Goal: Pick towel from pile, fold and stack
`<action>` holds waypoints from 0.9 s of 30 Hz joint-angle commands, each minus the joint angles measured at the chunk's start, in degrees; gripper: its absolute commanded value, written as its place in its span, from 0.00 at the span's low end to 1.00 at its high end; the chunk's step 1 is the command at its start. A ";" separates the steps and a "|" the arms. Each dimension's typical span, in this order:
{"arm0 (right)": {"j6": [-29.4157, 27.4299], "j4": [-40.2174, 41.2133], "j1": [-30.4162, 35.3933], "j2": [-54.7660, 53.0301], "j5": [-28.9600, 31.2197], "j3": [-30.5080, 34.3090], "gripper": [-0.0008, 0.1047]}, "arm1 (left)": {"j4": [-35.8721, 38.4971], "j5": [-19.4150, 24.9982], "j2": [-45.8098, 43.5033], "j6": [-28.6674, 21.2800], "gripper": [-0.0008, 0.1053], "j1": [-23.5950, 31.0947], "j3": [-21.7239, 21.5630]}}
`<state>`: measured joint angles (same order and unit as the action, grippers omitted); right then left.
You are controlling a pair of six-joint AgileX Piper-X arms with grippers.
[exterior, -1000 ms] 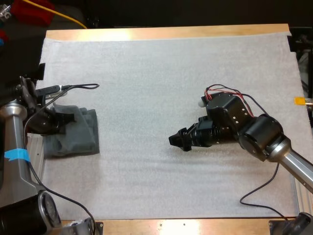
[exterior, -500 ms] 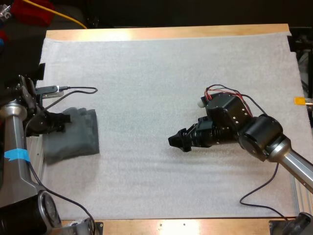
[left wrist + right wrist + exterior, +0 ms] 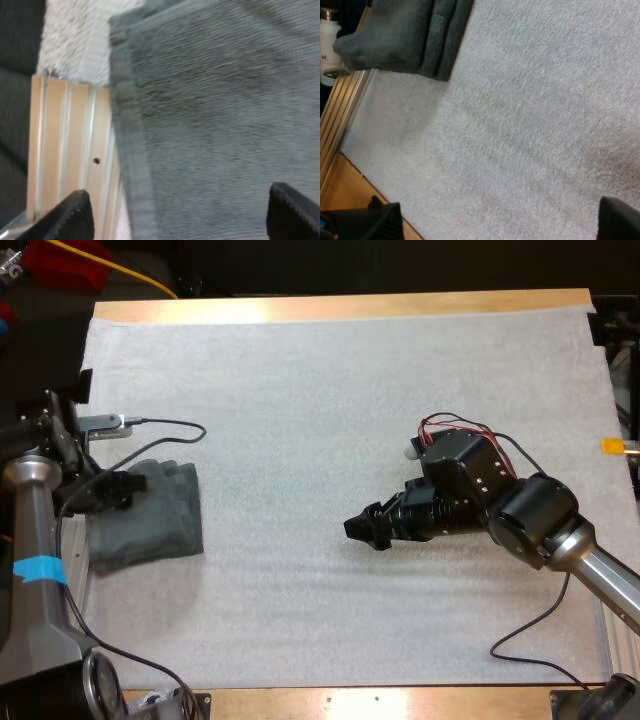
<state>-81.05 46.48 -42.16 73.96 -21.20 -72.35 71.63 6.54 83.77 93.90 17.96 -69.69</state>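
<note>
The left fingers [image 3: 75,215] stand wide apart and hold nothing. They hang well above the folded towel [image 3: 215,110], with the dark grey-green cloth spanning most of the gap between them. The towel's thick stitched hem [image 3: 131,150] runs beside one finger. There the cloth passes the mat [image 3: 75,40] and lies partly over the grooved metal rail. Seen from above, the towel sits at the mat's left border, close under the left arm. The right fingers [image 3: 382,222] are likewise spread and empty. They sit high over bare mat near its middle, well apart from the towel and pointing toward it; from that side the fold shows several stacked layers. Handling, as a judgement: the towel is light, soft and limp, with no stiffness of its own, so it will sag and unfold from any single point of hold. The looped pile should give good friction, so slip is unlikely and breakage is not a concern. The hem is the firmest part. To move the towel as folded, pinch at a corner or along the hem, through all layers. A shallow pinch is likely to lift only the top layer and open the fold.
</note>
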 commanded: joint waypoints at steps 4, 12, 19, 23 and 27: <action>-0.20 0.90 -0.11 -0.56 -0.54 -0.17 0.72 | 0.89 -1.19 -1.32 0.55 0.65 -1.62 -0.61; -0.20 0.90 -0.11 -0.56 -0.54 -0.17 0.72 | 4.41 -4.41 -1.34 0.98 0.65 -1.98 -0.61; -0.20 0.90 -0.11 -0.56 -0.54 -0.17 0.72 | 0.79 -6.54 -0.95 1.48 0.65 -1.98 1.93; -0.20 0.90 -0.11 -0.56 -0.54 -0.17 0.72 | -1.58 -6.54 -0.55 1.55 0.65 -1.98 5.99; -0.20 0.90 -0.11 -0.56 -0.54 -0.17 0.72 | -4.26 -6.54 -0.46 1.55 0.65 -1.98 9.29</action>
<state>-81.05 46.48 -42.16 73.96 -21.20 -72.35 68.05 0.00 83.38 94.78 16.20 -60.17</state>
